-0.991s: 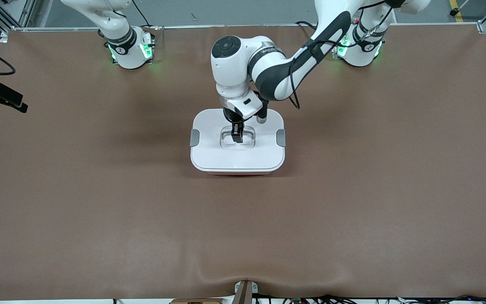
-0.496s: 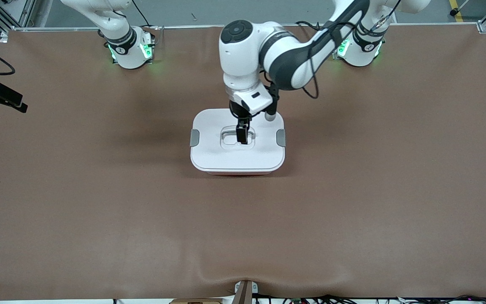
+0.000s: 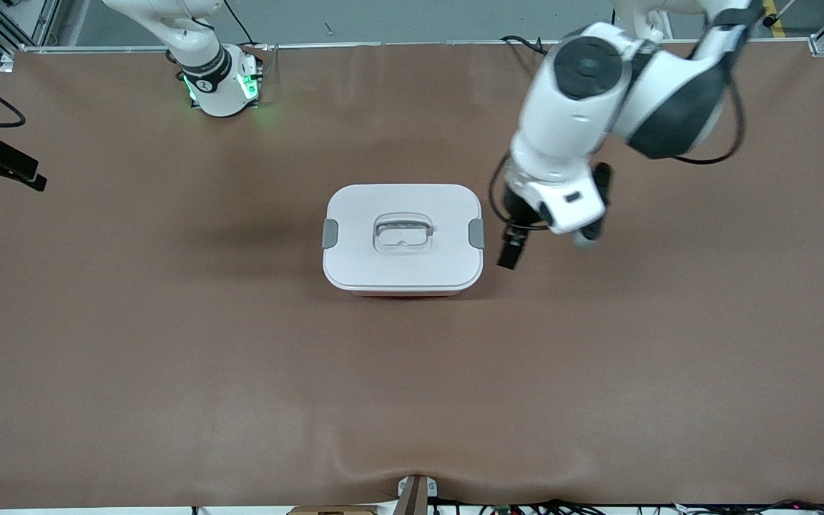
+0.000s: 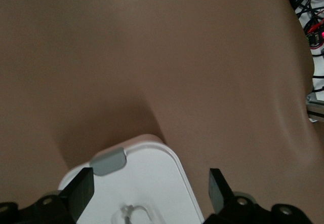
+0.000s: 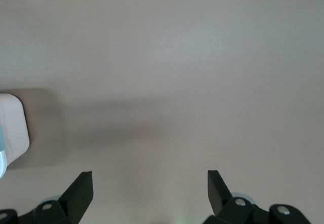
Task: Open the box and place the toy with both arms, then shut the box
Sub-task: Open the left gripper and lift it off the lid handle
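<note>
The box (image 3: 403, 268), a pale pink tub with its white lid (image 3: 403, 207) on, stands mid-table; the clear handle (image 3: 401, 234) and both grey clips (image 3: 330, 233) show. My left gripper (image 3: 510, 254) is open and empty in the air, over the table just beside the box's end toward the left arm. In the left wrist view the lid corner (image 4: 162, 183) and one grey clip (image 4: 108, 161) lie between its open fingers (image 4: 149, 193). My right gripper (image 5: 149, 191) is open and empty over bare table; it shows at the left edge of the front view. The toy is out of view.
Brown table cover (image 3: 412, 400) spreads all round the box. My black right gripper juts in at the table's edge toward the right arm's end. A white object (image 5: 11, 127) shows at the edge of the right wrist view. Cables (image 4: 309, 26) lie off the table.
My left gripper has left the lid's handle, risen and swung toward the left arm's end of the table. The lid stays on the box. The right arm has not moved.
</note>
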`<act>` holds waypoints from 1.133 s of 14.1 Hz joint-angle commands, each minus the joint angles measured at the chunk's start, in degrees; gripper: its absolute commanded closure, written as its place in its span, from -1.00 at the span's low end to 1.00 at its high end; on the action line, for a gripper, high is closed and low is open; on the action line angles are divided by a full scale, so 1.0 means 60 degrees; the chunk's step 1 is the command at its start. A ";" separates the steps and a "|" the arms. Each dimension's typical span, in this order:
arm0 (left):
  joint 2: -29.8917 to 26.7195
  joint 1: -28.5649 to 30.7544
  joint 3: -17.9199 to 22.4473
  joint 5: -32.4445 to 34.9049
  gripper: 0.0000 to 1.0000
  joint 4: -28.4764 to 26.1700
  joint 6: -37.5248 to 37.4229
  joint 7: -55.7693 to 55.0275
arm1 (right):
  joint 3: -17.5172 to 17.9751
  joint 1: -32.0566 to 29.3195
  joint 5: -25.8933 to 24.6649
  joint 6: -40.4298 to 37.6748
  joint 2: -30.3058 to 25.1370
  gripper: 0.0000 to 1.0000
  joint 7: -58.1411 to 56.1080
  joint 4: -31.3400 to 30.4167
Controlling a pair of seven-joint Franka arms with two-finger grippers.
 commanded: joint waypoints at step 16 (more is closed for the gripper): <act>-0.1856 0.3549 0.0145 -0.1282 -1.00 0.0105 -0.3237 1.0921 | 0.0113 -0.0097 0.0131 0.0140 0.0432 -1.00 0.0299 0.0616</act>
